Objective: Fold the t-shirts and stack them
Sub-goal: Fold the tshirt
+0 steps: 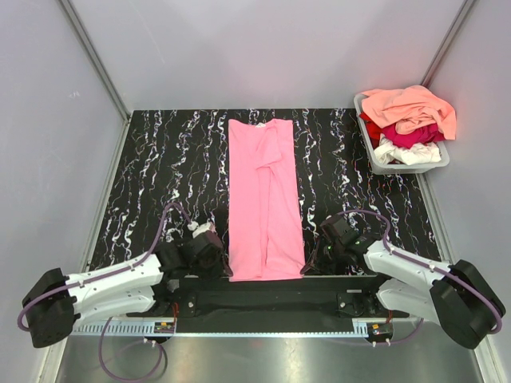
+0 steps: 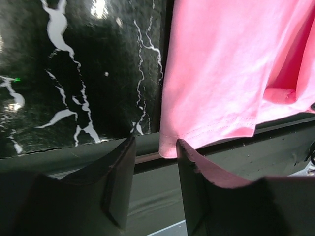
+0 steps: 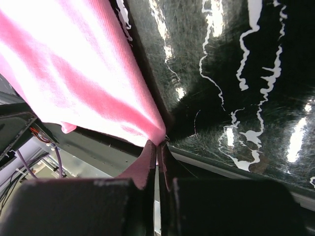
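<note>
A bubblegum pink t-shirt (image 1: 263, 199) lies as a long folded strip down the middle of the black marbled table, its hem at the near edge. My left gripper (image 1: 217, 257) is open beside the shirt's near left corner (image 2: 170, 147), which hangs just past the fingertips. My right gripper (image 1: 313, 259) is shut on the shirt's near right corner (image 3: 155, 137). A peach-orange t-shirt (image 1: 411, 108), a crimson one (image 1: 411, 136) and a white one (image 1: 407, 152) are piled in the grey tub.
The grey plastic tub (image 1: 403, 166) stands at the table's back right corner. A dark rail (image 1: 271, 289) runs along the table's near edge between the arm bases. Grey walls close in the back and sides.
</note>
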Tool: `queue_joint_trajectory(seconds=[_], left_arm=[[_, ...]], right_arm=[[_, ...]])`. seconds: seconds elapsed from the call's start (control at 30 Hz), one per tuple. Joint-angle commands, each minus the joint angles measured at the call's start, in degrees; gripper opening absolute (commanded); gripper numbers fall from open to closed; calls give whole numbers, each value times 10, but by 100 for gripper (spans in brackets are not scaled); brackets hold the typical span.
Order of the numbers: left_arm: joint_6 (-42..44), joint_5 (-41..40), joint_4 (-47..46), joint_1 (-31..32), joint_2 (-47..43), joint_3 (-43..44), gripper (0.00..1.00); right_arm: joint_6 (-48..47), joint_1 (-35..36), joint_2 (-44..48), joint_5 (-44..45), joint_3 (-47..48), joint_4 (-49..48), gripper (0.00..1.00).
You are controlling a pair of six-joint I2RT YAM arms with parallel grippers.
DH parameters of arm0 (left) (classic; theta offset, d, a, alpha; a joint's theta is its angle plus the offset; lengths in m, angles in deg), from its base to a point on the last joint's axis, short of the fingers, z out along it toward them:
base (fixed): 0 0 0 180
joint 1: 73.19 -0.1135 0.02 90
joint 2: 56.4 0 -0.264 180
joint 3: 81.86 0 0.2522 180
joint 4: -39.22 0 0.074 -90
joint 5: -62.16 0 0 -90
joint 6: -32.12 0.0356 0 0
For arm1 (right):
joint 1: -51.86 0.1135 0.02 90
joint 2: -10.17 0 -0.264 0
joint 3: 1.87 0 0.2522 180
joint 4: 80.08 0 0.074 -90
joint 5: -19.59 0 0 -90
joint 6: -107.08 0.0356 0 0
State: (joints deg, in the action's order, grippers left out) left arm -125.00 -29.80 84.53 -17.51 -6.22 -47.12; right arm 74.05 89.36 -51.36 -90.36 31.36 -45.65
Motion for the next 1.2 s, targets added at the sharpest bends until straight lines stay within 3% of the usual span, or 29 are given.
queue_joint_trajectory(seconds=[0.0, 0.47, 0.6, 0.63, 0.7, 0.87, 1.17], left_arm=[[-27, -10, -40, 13, 9, -5, 45], [-50, -13, -97, 28, 41, -30, 43], [-48, -26, -102, 28, 42, -25, 35], [-45, -28, -104, 28, 42, -24, 27], [-43, -35, -103, 28, 48, -18, 23], [-21, -54, -84, 30, 60, 20, 0], [-50, -76, 0, 83, 34, 95, 0]], right_arm=[[-8, 6, 15, 24, 7, 3, 0], [-9, 6, 17, 23, -2, 2, 0], [-12, 6, 17, 20, -2, 0, 0], [-13, 6, 17, 19, 0, 0, 0], [-19, 6, 12, 17, 1, -2, 0], [-31, 5, 10, 16, 16, 13, 0], [-27, 11, 95, 30, 50, 154, 0]])
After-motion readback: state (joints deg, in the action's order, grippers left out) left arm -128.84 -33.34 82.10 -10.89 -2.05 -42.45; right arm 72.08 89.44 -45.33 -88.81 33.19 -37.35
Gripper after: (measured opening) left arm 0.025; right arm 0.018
